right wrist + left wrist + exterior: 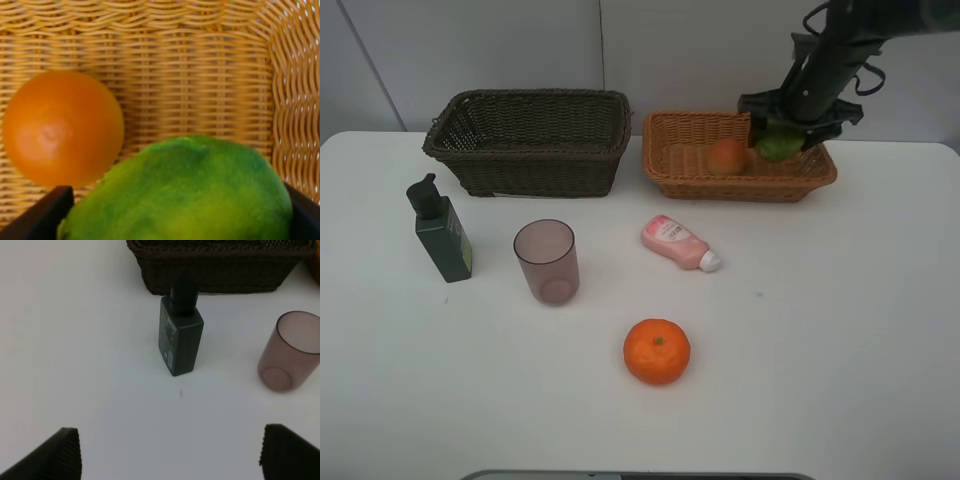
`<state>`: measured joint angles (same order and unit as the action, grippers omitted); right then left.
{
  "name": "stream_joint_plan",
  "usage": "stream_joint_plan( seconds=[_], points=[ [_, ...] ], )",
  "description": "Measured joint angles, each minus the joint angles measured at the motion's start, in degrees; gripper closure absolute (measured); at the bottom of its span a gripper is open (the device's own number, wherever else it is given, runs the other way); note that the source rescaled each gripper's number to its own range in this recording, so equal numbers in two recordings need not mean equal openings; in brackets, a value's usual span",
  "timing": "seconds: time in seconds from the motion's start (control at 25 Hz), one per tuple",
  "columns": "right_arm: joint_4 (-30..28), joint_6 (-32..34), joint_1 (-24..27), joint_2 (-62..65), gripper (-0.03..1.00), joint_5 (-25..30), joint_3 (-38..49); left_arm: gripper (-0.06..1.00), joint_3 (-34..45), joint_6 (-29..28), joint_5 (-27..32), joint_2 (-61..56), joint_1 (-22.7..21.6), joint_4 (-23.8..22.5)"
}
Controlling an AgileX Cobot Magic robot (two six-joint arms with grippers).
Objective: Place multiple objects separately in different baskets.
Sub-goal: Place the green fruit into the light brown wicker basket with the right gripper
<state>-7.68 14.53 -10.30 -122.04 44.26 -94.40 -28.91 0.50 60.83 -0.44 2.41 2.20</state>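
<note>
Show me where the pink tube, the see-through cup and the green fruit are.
pink tube point(672, 240), exterior high view, middle of its pink body.
see-through cup point(285, 357), left wrist view, on its side wall.
green fruit point(185, 195), right wrist view, middle of its skin.

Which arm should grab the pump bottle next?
Left. Its gripper is open and empty, with the bottle directly in front of it. The right gripper is across the table, holding the green fruit over the tan basket.
</note>
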Motion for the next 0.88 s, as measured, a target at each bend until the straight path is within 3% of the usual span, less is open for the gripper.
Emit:
stream_joint_plan(
  seconds=[0.36,0.4,0.48,0.56,0.68,0.88],
  points=[
    [-0.46,-0.01,0.0,-1.74,0.47,-1.38,0.0,0.03,0.0,0.0,0.0,0.0,0.0,0.0],
    [-0.46,-0.01,0.0,-1.76,0.4,-1.58,0.0,0.03,0.0,0.0,0.0,0.0,0.0,0.0],
    [-0.46,-0.01,0.0,-1.76,0.16,-1.75,0.0,0.03,0.0,0.0,0.0,0.0,0.0,0.0],
    [-0.5,-0.01,0.0,-1.76,0.03,-1.75,0.0,0.03,0.0,0.0,0.0,0.0,0.0,0.0],
    [-0.01,-0.06,0.0,-1.52,-0.03,-0.66,0.0,0.03,0.0,0.0,0.0,0.0,0.0,0.0],
    [2.94,-2.06,-0.11,1.01,-0.03,5.43,0.0,0.03,0.0,0.0,0.0,0.0,0.0,0.0]
  ],
)
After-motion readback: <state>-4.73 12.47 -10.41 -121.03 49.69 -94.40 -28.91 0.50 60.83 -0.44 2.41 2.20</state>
